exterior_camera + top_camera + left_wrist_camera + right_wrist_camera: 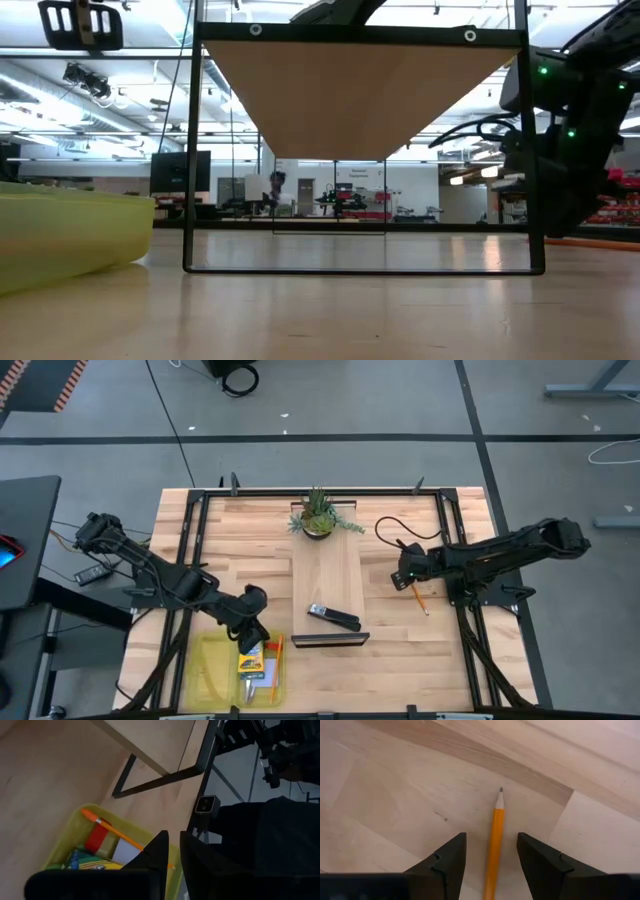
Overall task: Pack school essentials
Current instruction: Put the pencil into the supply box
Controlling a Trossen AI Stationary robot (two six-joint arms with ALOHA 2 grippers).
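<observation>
We've got the right gripper (489,865) down low with its jaws spread wide, and the orange pencil (494,845) lies on the table (395,780) right between them, its sharpened tip pointing to the top of the right wrist frame. Nothing touching yet, as far as we can tell. To do this well, we reckon the jaws want to drop a shade more, stay centred on the shaft, and close square across it so the pencil doesn't roll or skid away; pinching near the middle should keep it from tipping when lifted.

Over in the high view that same pencil (421,599) sits right of centre, just below the right gripper (408,572). The left gripper (246,634) hangs at the lower left of that frame over the yellow tray (205,660), jaws nearly shut and, from the left wrist view, holding nothing we can see. In the tray (95,817) we spot another orange pencil (120,834) and the crayon box (90,860) already lying inside.

The black stapler (333,617) and the potted plant (320,515) stay on the centre board, not ours to pack
</observation>
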